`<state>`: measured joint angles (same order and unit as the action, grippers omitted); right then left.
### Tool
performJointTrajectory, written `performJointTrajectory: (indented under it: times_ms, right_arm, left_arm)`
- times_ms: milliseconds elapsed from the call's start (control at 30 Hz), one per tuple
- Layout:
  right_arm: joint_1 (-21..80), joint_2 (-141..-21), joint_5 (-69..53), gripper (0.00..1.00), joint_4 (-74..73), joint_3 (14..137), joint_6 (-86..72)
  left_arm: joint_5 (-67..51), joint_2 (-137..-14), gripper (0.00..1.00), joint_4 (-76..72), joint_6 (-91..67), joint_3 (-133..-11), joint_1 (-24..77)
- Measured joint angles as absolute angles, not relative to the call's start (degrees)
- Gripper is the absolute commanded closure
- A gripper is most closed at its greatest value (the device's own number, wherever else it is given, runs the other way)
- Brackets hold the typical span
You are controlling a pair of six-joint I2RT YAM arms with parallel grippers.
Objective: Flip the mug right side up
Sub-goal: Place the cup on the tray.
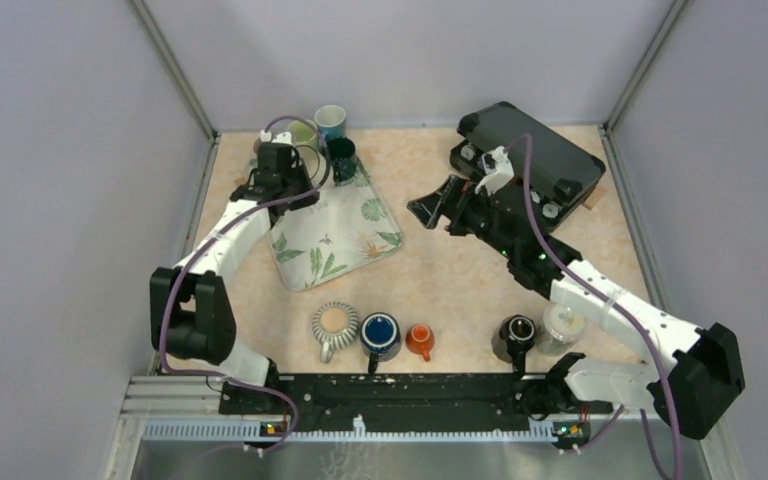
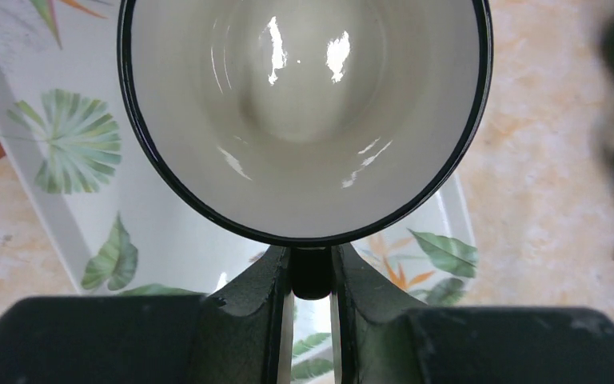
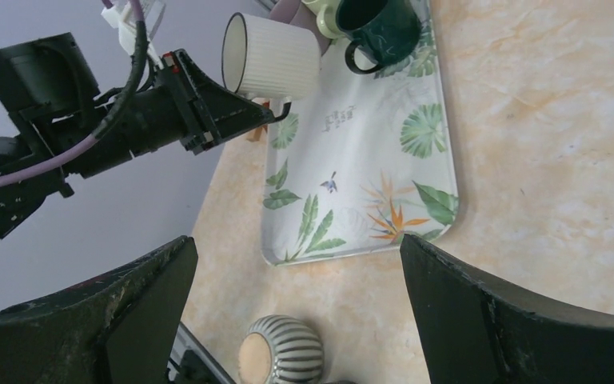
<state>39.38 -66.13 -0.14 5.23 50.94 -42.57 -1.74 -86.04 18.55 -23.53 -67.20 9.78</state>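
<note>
My left gripper [image 2: 312, 260] is shut on the black handle of a white ribbed mug [image 2: 304, 112] with a black rim. It holds the mug over the far left of the leaf-print tray [image 2: 72, 144]. The mug's open mouth faces the left wrist camera and its inside is empty. In the right wrist view the mug [image 3: 276, 58] lies on its side in the air, clear of the tray [image 3: 368, 152]. In the top view the left gripper [image 1: 295, 170] and mug [image 1: 312, 163] are at the tray's far corner. My right gripper [image 1: 430, 212] is open and empty, right of the tray; its jaws [image 3: 296, 264] stand wide apart.
A dark green mug [image 1: 341, 155] stands upright on the tray's far end, with a teal mug [image 1: 330, 120] and a green cup [image 1: 302, 132] behind. A striped mug [image 1: 333, 325], blue mug [image 1: 380, 332], orange cup [image 1: 420, 340], black mug [image 1: 515, 335] and clear cup [image 1: 563, 325] line the near edge. A black case [image 1: 540, 160] sits far right.
</note>
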Motion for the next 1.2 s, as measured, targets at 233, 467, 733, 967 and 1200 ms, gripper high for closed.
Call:
performJointTrajectory:
  times_ms: [233, 467, 733, 967, 1200]
  right_arm:
    - [39.4, -62.3, 2.7, 0.01, 0.2, 50.9, -39.5]
    - [39.4, -60.3, 3.6, 0.01, -2.5, 50.9, -37.9]
    - [39.4, -60.3, 3.6, 0.01, -4.4, 50.9, -37.2]
    - [39.4, -59.7, 3.6, 0.01, -4.5, 50.9, -37.0]
    - [39.4, -59.1, 3.8, 0.01, -5.0, 50.9, -37.0]
  left_arm:
    - [1.1, -93.5, 1.0, 20.4, -21.0, -71.0, 7.8]
    - [3.2, -100.1, 1.0, 21.6, -19.4, -75.8, 7.3]
    - [4.8, -106.6, 1.0, 23.6, -18.0, -81.6, 7.3]
    - [5.5, -109.6, 1.0, 24.9, -17.8, -83.7, 7.3]
    - [4.7, -111.2, 0.9, 26.8, -17.5, -86.1, 7.3]
